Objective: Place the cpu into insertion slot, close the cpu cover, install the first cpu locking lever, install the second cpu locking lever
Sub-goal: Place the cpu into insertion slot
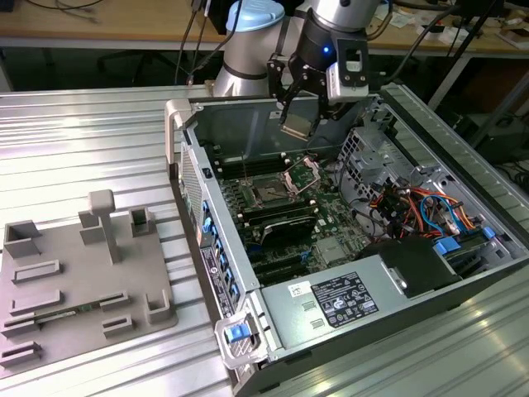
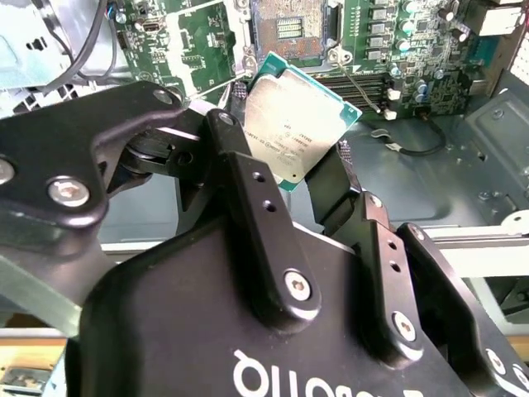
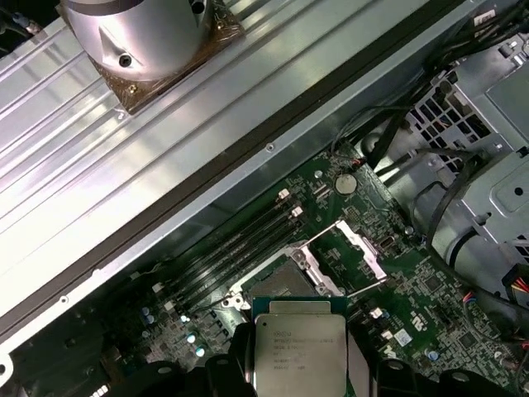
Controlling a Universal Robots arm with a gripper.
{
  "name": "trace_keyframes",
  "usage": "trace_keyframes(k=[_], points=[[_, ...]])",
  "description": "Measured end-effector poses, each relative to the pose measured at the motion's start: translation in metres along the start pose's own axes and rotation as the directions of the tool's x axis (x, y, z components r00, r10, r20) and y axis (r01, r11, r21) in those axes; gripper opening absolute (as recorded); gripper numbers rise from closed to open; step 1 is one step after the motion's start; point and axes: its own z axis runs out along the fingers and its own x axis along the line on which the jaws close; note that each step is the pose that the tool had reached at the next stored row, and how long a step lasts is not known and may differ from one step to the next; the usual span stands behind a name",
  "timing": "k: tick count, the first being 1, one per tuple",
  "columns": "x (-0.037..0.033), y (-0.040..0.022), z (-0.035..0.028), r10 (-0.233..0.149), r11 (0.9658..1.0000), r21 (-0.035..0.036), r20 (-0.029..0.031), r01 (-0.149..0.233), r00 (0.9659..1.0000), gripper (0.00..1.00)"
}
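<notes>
The gripper (image 2: 283, 138) is clamped on the chip (image 2: 297, 116), its two fingers pinching opposite edges, and holds it in the air over the open case (image 1: 248, 327). Straight down and a little toward the exterior view's left, the socket (image 1: 269, 193) lies bare. Just past it the cover (image 1: 304, 170) stands swung up, clear of the opening.

The cpu (image 1: 296, 126) hangs, seemingly, above the insertion slot (image 1: 269, 193).
</notes>
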Motion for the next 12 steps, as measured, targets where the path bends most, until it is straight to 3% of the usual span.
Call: trace_keyframes(k=[7, 12], points=[[0.0009, -0.0008, 0.0014, 0.046, 0.999, -0.0011, 0.004, -0.046, 0.999, 0.55], [0.0018, -0.0016, 0.0026, 0.091, 0.9958, -0.0022, 0.008, -0.091, 0.9958, 0.55]])
